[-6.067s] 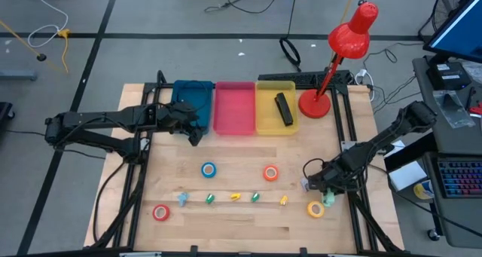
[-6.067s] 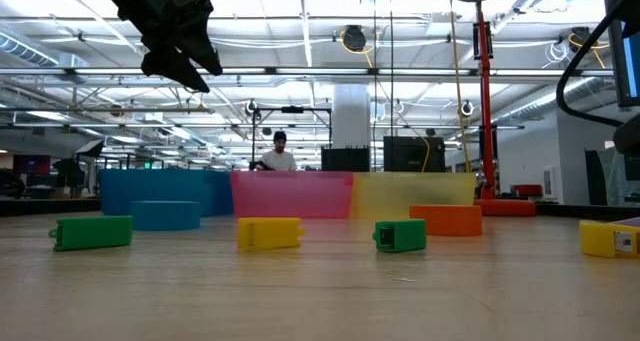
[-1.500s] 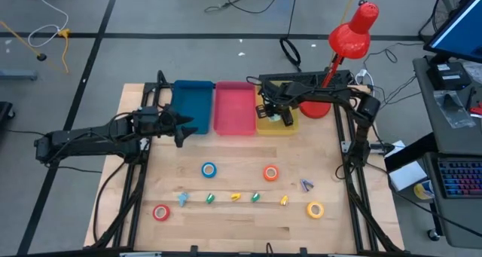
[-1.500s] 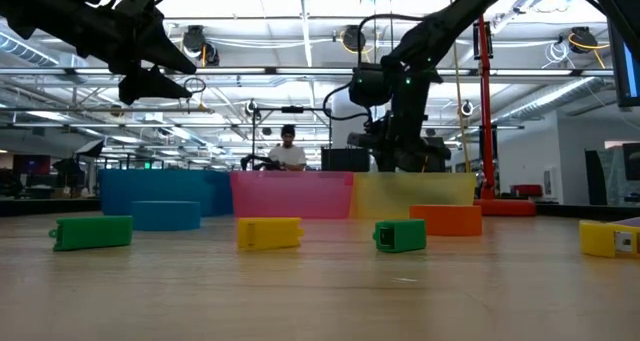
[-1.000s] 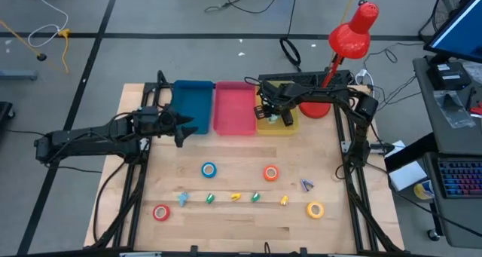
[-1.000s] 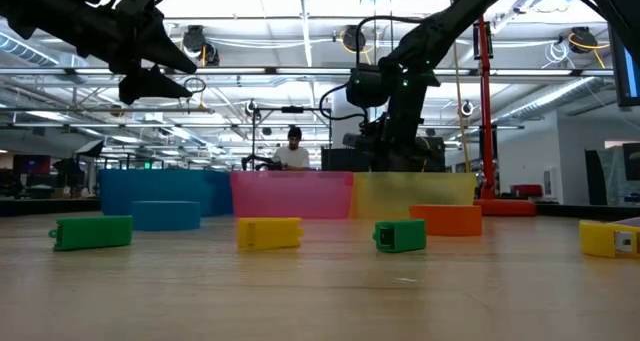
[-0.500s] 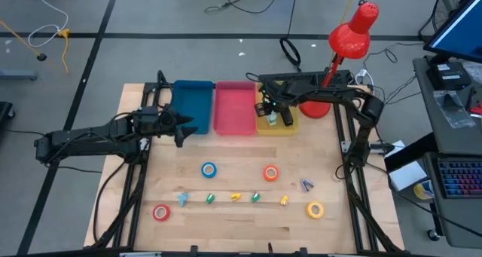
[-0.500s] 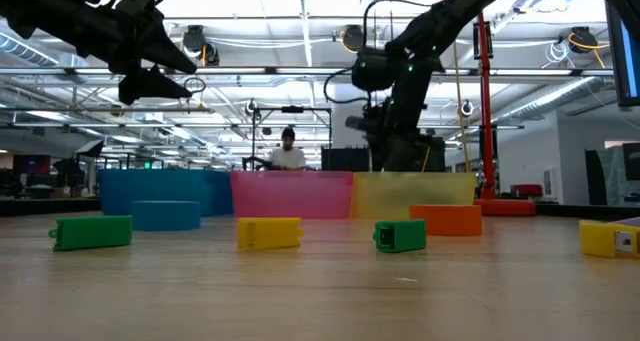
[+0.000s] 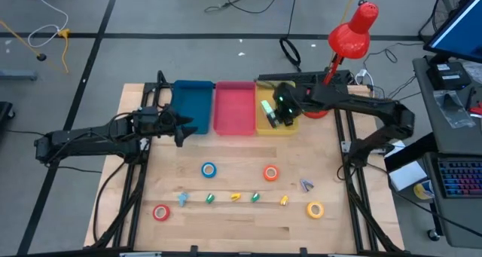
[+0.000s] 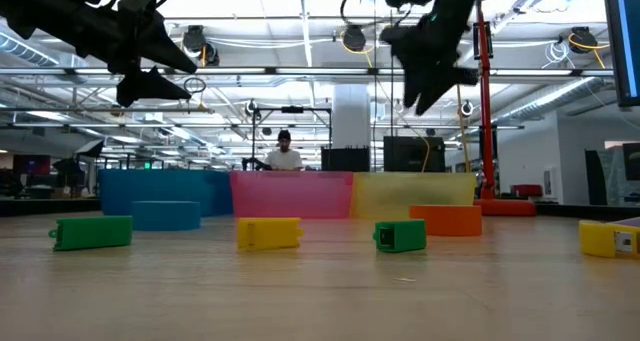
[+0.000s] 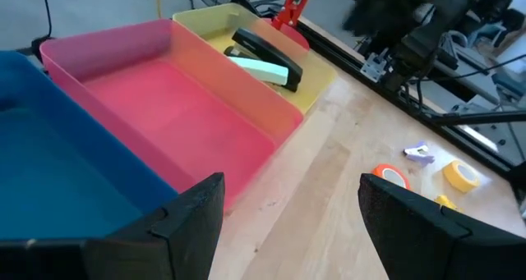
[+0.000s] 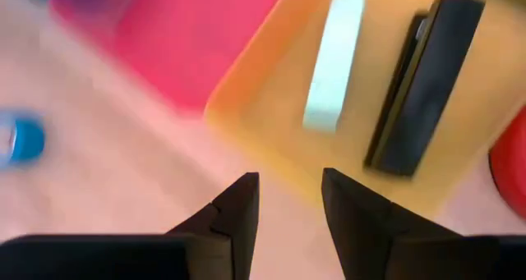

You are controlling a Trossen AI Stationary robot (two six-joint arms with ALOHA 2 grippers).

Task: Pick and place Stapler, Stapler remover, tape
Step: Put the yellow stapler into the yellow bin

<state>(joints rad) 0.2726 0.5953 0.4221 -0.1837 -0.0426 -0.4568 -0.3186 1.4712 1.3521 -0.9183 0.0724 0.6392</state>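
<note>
right gripper (image 9: 280,114) rose from yellow bin (image 9: 263,123), fingers apart, empty; left's apart.

You see a pale, matt wooden tabletop (image 9: 241,212) with visible grain, translucent smooth plastic bins in blue (image 9: 191,106), pink (image 9: 234,108) and yellow (image 9: 265,124), and a glossy red desk lamp (image 9: 351,29).

High view: overhead, straight down, covers whole table (image 9: 226,219) and both arms. Low view: table-top height, level across boards toward room behind, close to small items in front. Left wrist view: oblique, close over pink bin (image 11: 177,107) and yellow bin (image 11: 316,79). Right wrist view: steep down, close over same yellow bin. All four share bin row
</note>
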